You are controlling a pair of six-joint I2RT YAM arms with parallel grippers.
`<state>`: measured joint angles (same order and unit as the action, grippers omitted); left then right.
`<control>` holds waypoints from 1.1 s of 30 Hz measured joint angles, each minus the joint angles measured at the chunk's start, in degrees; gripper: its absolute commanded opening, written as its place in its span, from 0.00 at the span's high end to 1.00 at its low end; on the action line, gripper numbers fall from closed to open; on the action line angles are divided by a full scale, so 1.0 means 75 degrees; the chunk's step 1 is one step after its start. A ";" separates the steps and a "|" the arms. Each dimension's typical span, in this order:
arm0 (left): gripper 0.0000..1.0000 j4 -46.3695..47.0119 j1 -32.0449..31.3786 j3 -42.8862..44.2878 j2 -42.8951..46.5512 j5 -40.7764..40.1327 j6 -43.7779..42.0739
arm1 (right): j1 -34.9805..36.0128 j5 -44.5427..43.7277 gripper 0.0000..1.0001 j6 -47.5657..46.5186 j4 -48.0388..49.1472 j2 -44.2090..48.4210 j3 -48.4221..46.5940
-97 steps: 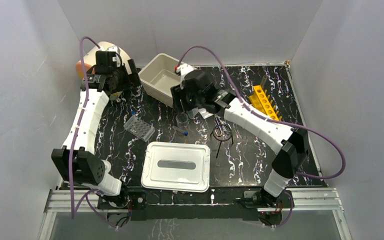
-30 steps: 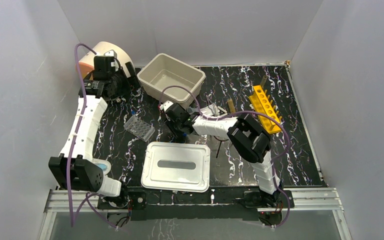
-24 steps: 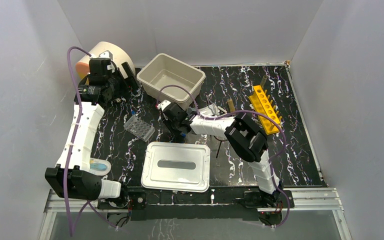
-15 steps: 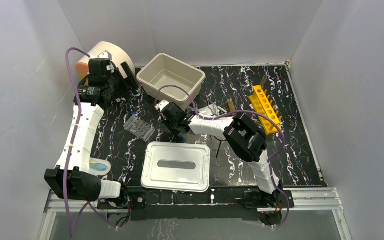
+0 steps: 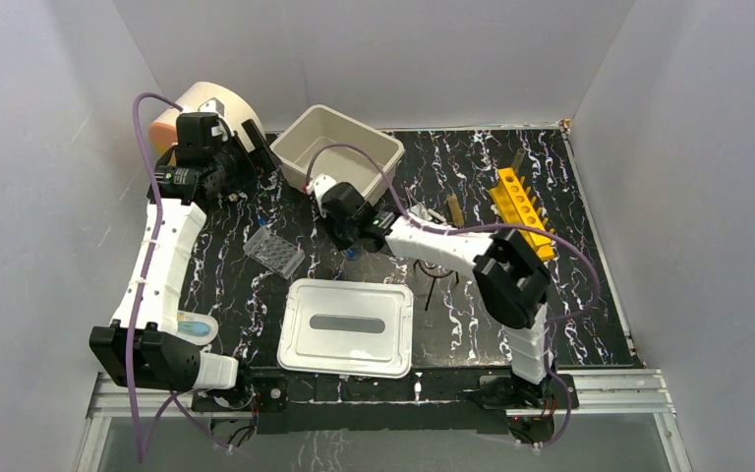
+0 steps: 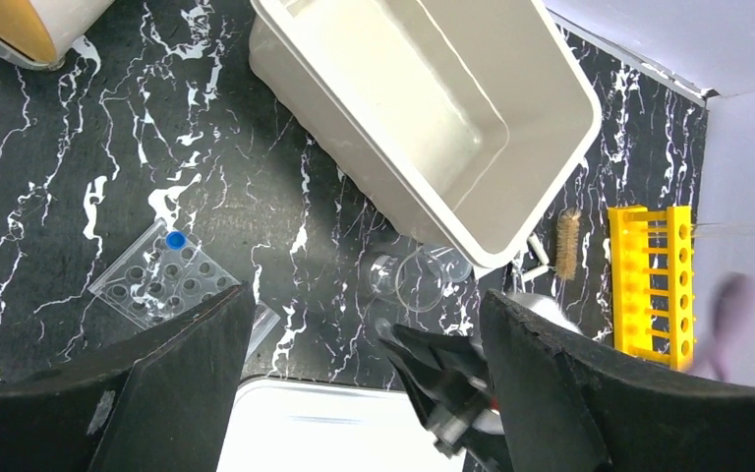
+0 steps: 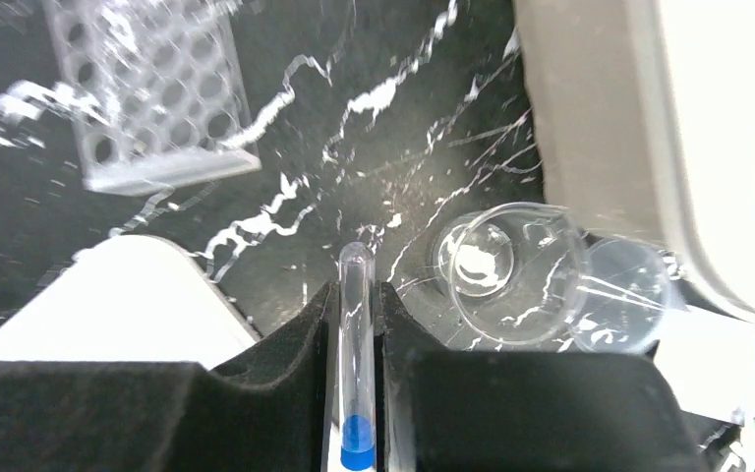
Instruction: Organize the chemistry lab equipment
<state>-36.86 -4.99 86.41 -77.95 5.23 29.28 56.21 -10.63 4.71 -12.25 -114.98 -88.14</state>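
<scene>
At the far left of the desk [image 5: 590, 295], by the cream cylinder [image 5: 202, 103], the left end effector [image 6: 364, 305] hangs high with its fingers spread wide and nothing between them. It looks down on the whole layout.

Below it lies the clear well tray [image 6: 162, 280], with one blue cap sitting in a well. Just right of the tray, and near of it, is the white lidded box [image 5: 305, 344].

Above the dark strip between the box's far edge and the cream bin [image 6: 354, 147], the right end effector [image 7: 356, 295] is clamped on a blue-capped vial [image 7: 356, 354]. The grip sits toward the capped end, and the rounded glass tip sticks out past the fingertips. I cannot tell for certain whether the tube is lifted clear of the desk.

Just right of the tip stands the clear beaker [image 7: 516, 270], close against the bin wall. Another clear piece that I cannot make out touches it.

Further right are the tan-bristled brush [image 6: 567, 246] and the yellow rack [image 5: 523, 208].

The vial looks light, stiff, slick and breakable. A gentle squeeze on the straight body near the cap probably suits it best, since thin round glass can roll or slip between the pads. The long free end will likely need swinging wide of the beaker.
</scene>
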 measured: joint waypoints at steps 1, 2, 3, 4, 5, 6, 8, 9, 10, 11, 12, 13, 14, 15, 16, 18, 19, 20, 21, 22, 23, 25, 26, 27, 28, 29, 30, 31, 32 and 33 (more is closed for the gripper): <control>0.17 0.0020 0.0000 0.0000 0.0000 0.0032 0.0017 | -0.0015 0.0035 0.79 0.0055 0.0003 0.0219 -0.0003; 0.17 0.0058 0.0000 0.0000 0.0000 0.0085 0.0047 | -0.0029 0.0070 0.79 0.0149 0.0012 0.0443 -0.0009; 0.17 0.0067 0.0000 0.0000 0.0000 0.0102 0.0050 | -0.0055 0.0114 0.79 0.0236 0.0038 0.0685 -0.0015; 0.17 0.0093 0.0000 -0.0003 0.0000 0.0181 0.0073 | -0.0093 0.0154 0.79 0.0338 0.0058 0.0863 -0.0015; 0.17 0.0119 0.0000 -0.0003 0.0000 0.0268 0.0087 | -0.0154 0.0230 0.79 0.0452 0.0073 0.1075 -0.0015; 0.18 0.0189 0.0000 -0.0020 -0.0003 0.0490 0.0105 | -0.0233 0.0294 0.79 0.0600 0.0090 0.1279 -0.0015; 0.18 0.0382 0.0000 -0.0085 -0.0003 0.0912 0.0119 | -0.0466 0.0449 0.78 0.0941 0.0172 0.1658 0.0003; 0.18 0.0495 -0.0012 -0.0131 -0.0015 0.1160 0.0137 | -0.0606 0.0507 0.78 0.1134 0.0280 0.1848 0.0064; 0.18 0.0618 -0.0032 -0.0175 -0.0035 0.1413 0.0160 | -0.0731 0.0551 0.78 0.1300 0.0341 0.1999 0.0131; 0.19 0.0705 -0.0061 -0.0204 -0.0058 0.1606 0.0172 | -0.0901 0.0638 0.78 0.1518 0.0428 0.2189 0.0245; 0.19 0.0828 -0.0122 -0.0230 -0.0102 0.1848 0.0195 | -0.1081 0.0711 0.77 0.1757 0.0495 0.2378 0.0367; 0.20 0.0976 -0.0216 -0.0245 -0.0163 0.2087 0.0221 | -0.1253 0.0781 0.77 0.1988 0.0539 0.2547 0.0490; 0.20 0.1137 -0.0338 -0.0268 -0.0224 0.2314 0.0242 | -0.1422 0.0857 0.77 0.2215 0.0583 0.2684 0.0597; 0.21 0.1288 -0.0495 -0.0294 -0.0297 0.2532 0.0259 | -0.1600 0.0933 0.77 0.2451 0.0603 0.2801 0.0679; 0.21 0.1419 -0.0638 -0.0321 -0.0353 0.2704 0.0277 | -0.1740 0.0988 0.77 0.2649 0.0638 0.2882 0.0734; 0.21 0.1760 -0.1064 -0.0393 -0.0516 0.3069 0.0318 | -0.2066 0.1116 0.77 0.3174 0.0635 0.2987 0.0755; 0.21 0.1967 -0.1279 -0.0466 -0.0577 0.3252 0.0350 | -0.2206 0.1195 0.77 0.3421 0.0635 0.3016 0.0755; 0.21 0.2183 -0.1463 -0.0574 -0.0635 0.3439 0.0411 | -0.2340 0.1285 0.77 0.3689 0.0635 0.3025 0.0755; 0.21 0.2451 -0.1632 -0.0720 -0.0667 0.3637 0.0542 | -0.2454 0.1373 0.77 0.3960 0.0632 0.3028 0.0755; 0.21 0.2754 -0.1775 -0.0921 -0.0673 0.3829 0.0699 | -0.2544 0.1460 0.78 0.4217 0.0624 0.3028 0.0755; 0.22 0.3072 -0.1865 -0.1142 -0.0673 0.4001 0.0906 | -0.2617 0.1530 0.77 0.4459 0.0612 0.3028 0.0755; 0.24 0.3727 -0.1958 -0.1591 -0.0679 0.4214 0.1358 | -0.2725 0.1655 0.77 0.4954 0.0606 0.3031 0.0755; 0.25 0.4010 -0.1996 -0.1795 -0.0694 0.4266 0.1600 | -0.2751 0.1702 0.77 0.5144 0.0603 0.3034 0.0755; 0.26 0.4354 -0.2060 -0.2014 -0.0714 0.4284 0.1880 | -0.2795 0.1769 0.77 0.5415 0.0603 0.3034 0.0755; 0.27 0.4558 -0.2092 -0.2133 -0.0734 0.4284 0.2075 | -0.2827 0.1801 0.77 0.5592 0.0597 0.3034 0.0755; 0.29 0.4811 -0.2130 -0.2267 -0.0755 0.4266 0.2296 | -0.2865 0.1853 0.77 0.5799 0.0586 0.3037 0.0755; 0.31 0.5082 -0.2165 -0.2396 -0.0772 0.4237 0.2532 | -0.2900 0.1903 0.77 0.5995 0.0568 0.3040 0.0755; 0.33 0.5368 -0.2186 -0.2532 -0.0781 0.4211 0.2771 | -0.2932 0.1944 0.77 0.6169 0.0560 0.3040 0.0755; 0.34 0.5706 -0.2203 -0.2684 -0.0781 0.4185 0.3013 | -0.2961 0.1999 0.77 0.6321 0.0548 0.3040 0.0755; 0.36 0.6067 -0.2215 -0.2844 -0.0781 0.4182 0.3284 | -0.2996 0.2037 0.77 0.6461 0.0525 0.3040 0.0755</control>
<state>8.64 -21.61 65.08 -83.81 36.60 53.91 33.74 4.64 53.17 -8.32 -92.18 -82.48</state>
